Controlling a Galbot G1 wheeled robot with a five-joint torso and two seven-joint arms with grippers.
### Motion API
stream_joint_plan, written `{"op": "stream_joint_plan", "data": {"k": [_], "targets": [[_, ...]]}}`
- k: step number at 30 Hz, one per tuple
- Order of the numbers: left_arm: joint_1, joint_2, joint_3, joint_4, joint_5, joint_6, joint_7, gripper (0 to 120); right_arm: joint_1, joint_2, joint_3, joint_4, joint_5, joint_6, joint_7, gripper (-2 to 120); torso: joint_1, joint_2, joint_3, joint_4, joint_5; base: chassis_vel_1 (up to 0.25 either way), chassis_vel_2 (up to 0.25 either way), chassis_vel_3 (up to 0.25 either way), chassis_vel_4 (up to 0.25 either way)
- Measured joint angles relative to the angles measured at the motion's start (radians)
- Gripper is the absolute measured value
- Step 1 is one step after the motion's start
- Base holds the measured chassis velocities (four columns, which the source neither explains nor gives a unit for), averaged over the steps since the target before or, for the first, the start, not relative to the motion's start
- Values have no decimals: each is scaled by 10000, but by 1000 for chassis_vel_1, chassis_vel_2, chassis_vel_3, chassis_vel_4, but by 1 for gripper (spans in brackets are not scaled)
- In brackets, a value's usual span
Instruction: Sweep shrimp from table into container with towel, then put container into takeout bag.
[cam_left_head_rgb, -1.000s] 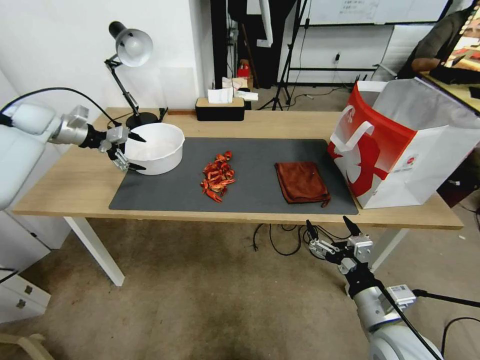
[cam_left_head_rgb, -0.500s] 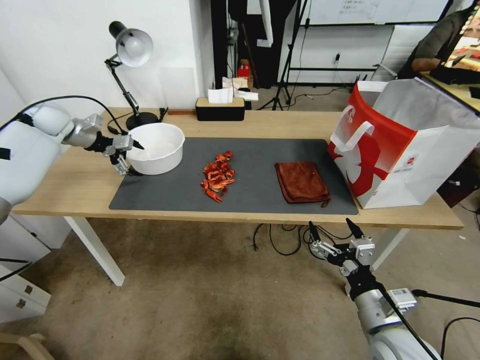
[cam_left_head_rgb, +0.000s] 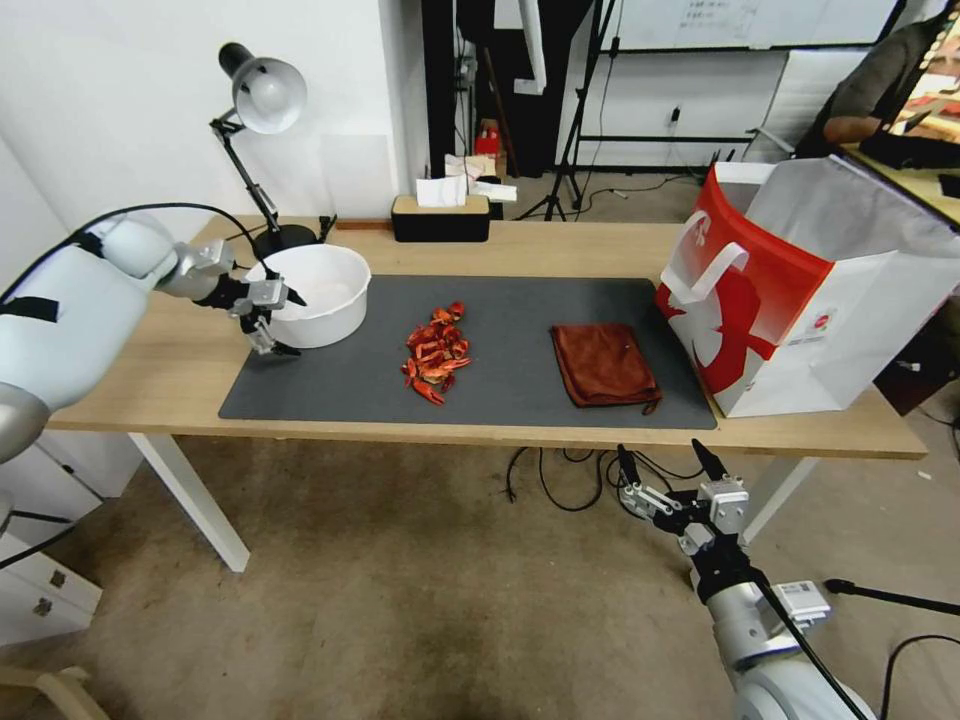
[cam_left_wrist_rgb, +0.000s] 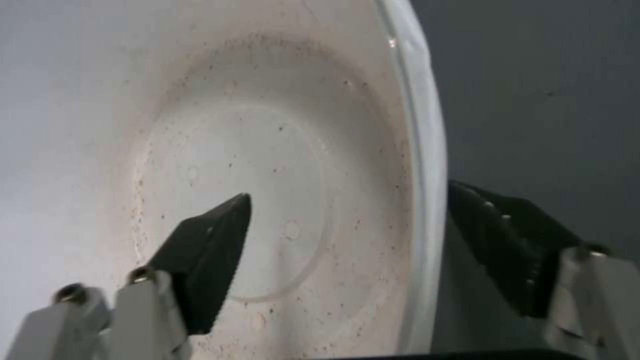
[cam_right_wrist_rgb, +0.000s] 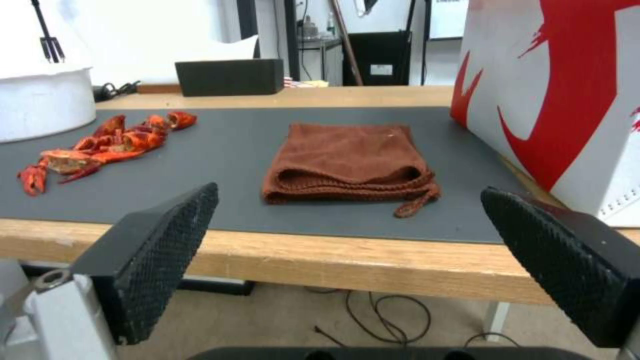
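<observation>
Two end effectors | left end effector (cam_left_head_rgb: 283, 322) spread, straddling container (cam_left_head_rgb: 318, 292) rim

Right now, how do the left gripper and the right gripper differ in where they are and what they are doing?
The left gripper is over the table, straddling the rim of the container; the right gripper is held in front of the table's front edge, near nothing. In the left wrist view one left finger is inside the container, one outside; the right gripper merely faces the towel. Both are open.

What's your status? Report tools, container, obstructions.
Left tool open, straddling container rim. Right tool open, in front of table edge. Shrimp, towel untouched.
</observation>
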Motion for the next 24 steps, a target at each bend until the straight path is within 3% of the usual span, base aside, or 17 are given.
{"op": "stream_joint_plan", "data": {"k": [5, 7, 13, 16, 18, 20, 24], "targets": [[-143, -39, 62, 129, 10, -49, 126, 57, -14, -23, 22, -23, 4, 63, -24, 100, 0, 0, 0, 2, 0, 0, 0, 0, 0], [-160, -14, 86, 116, 6, -68, 255, 44, 41, -21, 15, -36, 7, 64, -29, 100, 0, 0, 0, 2, -1, 0, 0, 0, 0], [-161, 45, 200, 135, -21, -121, 372, 28, 121, 8, -39, -63, 7, 58, -29, 100, 0, 0, 0, 4, -2, 0, 0, 0, 0], [-145, 46, 188, 166, -70, -202, 370, 11, 126, 22, -46, -103, 7, 56, -28, 100, 0, 0, 0, 2, -2, 0, 0, 0, 0], [-141, 47, 183, 169, -79, -215, 370, 10, 124, 23, -46, -108, 7, 56, -28, 100, 0, 0, 0, 1, -1, 0, 0, 0, 0], [-101, 93, 169, 137, -208, -238, 311, 0, 122, 31, -47, -131, 7, 58, -25, 100, 0, 0, 0, 1, -1, 0, 0, 0, 0], [87, 366, 76, -273, -692, -260, 42, 0, 128, 61, -58, -153, 7, 58, -20, 100, 0, 0, 0, 0, -4, 0, 0, 0, 0]]}}
